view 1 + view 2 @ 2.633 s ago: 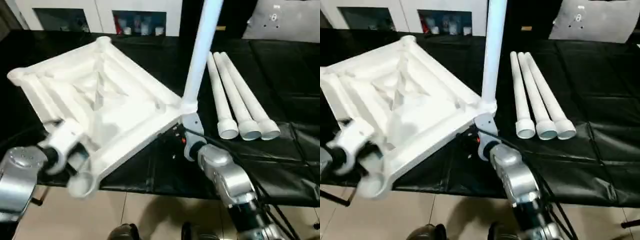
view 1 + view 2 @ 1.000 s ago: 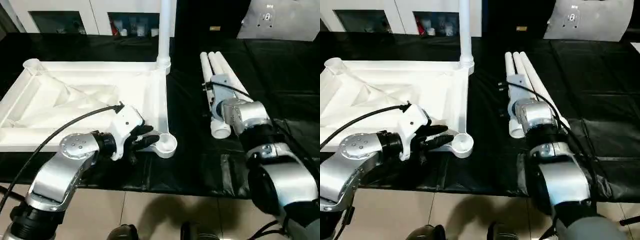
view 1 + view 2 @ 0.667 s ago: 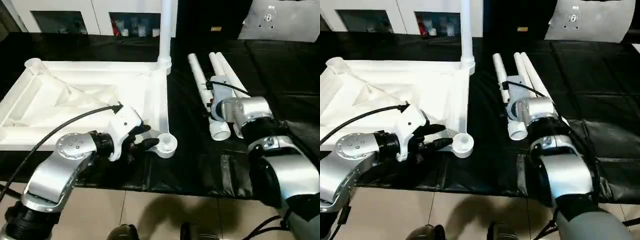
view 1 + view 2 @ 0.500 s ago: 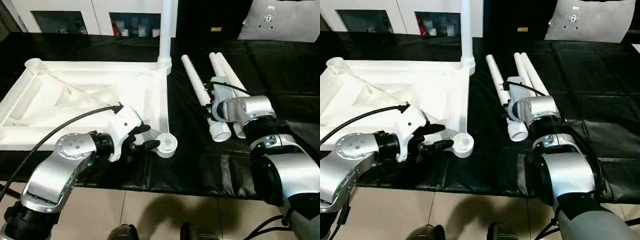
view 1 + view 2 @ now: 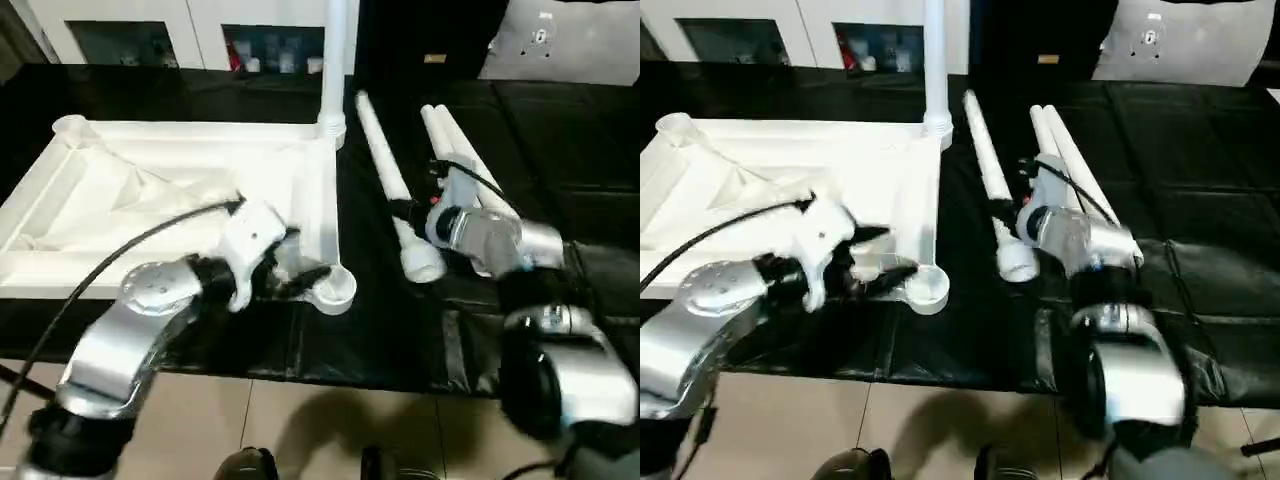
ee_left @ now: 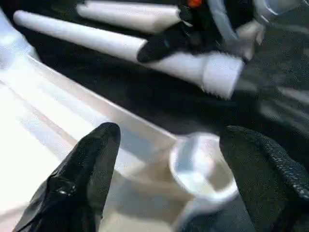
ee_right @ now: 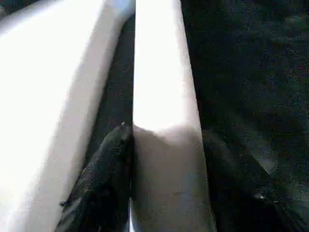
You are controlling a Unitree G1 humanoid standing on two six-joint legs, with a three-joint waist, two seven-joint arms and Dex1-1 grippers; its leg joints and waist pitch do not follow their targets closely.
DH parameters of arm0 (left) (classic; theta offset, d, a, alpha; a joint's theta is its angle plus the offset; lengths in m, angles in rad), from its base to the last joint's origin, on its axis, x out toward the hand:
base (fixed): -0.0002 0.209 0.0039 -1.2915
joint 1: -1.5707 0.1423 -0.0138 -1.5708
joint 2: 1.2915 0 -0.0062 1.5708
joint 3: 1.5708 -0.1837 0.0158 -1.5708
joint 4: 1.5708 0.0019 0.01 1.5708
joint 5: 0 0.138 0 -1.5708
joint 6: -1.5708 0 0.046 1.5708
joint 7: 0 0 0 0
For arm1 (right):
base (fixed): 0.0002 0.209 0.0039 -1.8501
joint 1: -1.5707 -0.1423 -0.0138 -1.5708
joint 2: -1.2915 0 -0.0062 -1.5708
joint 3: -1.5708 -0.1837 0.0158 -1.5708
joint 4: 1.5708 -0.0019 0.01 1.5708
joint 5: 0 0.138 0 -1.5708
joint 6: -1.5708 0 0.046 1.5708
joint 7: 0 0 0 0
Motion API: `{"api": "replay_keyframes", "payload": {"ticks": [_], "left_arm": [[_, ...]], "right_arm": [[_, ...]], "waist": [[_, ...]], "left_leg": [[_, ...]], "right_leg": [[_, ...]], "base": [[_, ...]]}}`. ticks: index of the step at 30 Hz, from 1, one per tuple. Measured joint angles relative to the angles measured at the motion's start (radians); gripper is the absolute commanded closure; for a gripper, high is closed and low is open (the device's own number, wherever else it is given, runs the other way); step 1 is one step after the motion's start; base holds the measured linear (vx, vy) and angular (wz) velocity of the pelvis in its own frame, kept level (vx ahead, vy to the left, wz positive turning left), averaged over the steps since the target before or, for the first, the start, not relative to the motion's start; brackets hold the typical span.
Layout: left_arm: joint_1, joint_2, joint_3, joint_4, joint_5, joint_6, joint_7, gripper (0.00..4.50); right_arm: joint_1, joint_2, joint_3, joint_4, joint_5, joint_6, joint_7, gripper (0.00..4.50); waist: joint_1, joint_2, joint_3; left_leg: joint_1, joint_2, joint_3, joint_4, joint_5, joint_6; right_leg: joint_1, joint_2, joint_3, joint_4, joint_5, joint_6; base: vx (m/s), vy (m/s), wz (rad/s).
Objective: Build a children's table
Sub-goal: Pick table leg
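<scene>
The left gripper (image 6: 166, 159) reaches forward from its bent silver forearm, its two black fingers (image 6: 87, 169) spread wide apart with nothing pressed between them. The right gripper (image 7: 166, 159) points inward across the body, its fingers (image 7: 104, 174) closed on either side of a white leg (image 7: 161, 96), wrist turned toward the left arm.
</scene>
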State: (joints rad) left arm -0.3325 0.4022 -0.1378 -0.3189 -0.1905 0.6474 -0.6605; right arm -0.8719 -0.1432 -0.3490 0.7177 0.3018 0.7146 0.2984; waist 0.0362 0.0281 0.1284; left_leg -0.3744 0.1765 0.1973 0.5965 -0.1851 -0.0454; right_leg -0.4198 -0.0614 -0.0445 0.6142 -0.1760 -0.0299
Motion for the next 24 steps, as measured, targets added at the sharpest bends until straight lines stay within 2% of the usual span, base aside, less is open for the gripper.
{"api": "replay_keyframes", "payload": {"ticks": [1,2,4,9,14,17,24], "left_arm": [[-0.004,-0.008,0.007,0.003,-0.002,-0.001,0.009,0.41],[-0.016,-0.035,0.025,0.016,-0.009,-0.002,0.027,0.19],[-0.034,-0.07,0.056,0.033,-0.027,-0.002,0.052,0.01],[-0.095,-0.173,0.142,0.061,-0.121,0.015,0.113,0.0],[-0.17,-0.263,0.223,0.067,-0.247,0.074,0.146,0.0],[-0.198,-0.309,0.242,0.071,-0.309,0.118,0.16,0.0],[-0.246,-0.382,0.299,0.096,-0.42,0.178,0.207,0.0]], "right_arm": [[0.004,0.004,-0.017,-0.028,0.023,0.006,0.007,2.65],[0.025,0.009,-0.047,-0.088,0.063,0.008,0.026,2.7],[0.063,0.015,-0.07,-0.179,0.113,0.001,0.063,2.71],[0.219,0.052,-0.079,-0.401,0.248,-0.018,0.208,2.71],[0.331,0.049,-0.054,-0.582,0.382,0.067,0.371,2.71],[0.392,0.048,-0.025,-0.663,0.459,0.12,0.437,2.71],[0.437,0.047,0.03,-0.756,0.528,0.157,0.491,2.71]], "waist": [[0.0,0.0,0.0],[0.001,0.0,0.0],[0.004,0.0,0.0],[0.013,0.0,0.0],[0.019,0.0,0.0],[0.021,0.0,0.0],[0.025,0.0,-0.001]], "left_leg": [[0.0,0.0,0.0,0.0,0.0,0.0],[0.0,0.0,0.0,0.0,0.0,0.0],[0.0,0.001,0.0,0.0,0.0,0.0],[0.0,0.001,0.0,0.001,0.0,0.0],[0.0,0.001,-0.001,0.001,0.002,0.003],[0.0,0.001,-0.001,0.001,0.002,0.003],[-0.001,0.001,-0.001,0.001,0.002,0.003]], "right_leg": [[0.0,0.0,0.0,0.0,0.0,0.0],[0.0,0.0,0.0,0.0,0.0,0.0],[0.001,0.0,-0.001,-0.001,0.0,0.0],[0.001,0.001,-0.001,-0.002,0.0,0.0],[0.001,0.001,-0.001,-0.003,0.001,-0.001],[0.001,0.001,-0.001,-0.003,0.001,-0.001],[0.002,0.001,-0.001,-0.004,0.001,0.0]], "base": [[0.0,0.0,0.0],[0.0,0.0,0.0],[0.0,0.0,0.0],[0.0,0.0,0.0],[0.0,0.0,0.0],[0.0,0.0,0.0],[0.0,0.0,0.0]]}}
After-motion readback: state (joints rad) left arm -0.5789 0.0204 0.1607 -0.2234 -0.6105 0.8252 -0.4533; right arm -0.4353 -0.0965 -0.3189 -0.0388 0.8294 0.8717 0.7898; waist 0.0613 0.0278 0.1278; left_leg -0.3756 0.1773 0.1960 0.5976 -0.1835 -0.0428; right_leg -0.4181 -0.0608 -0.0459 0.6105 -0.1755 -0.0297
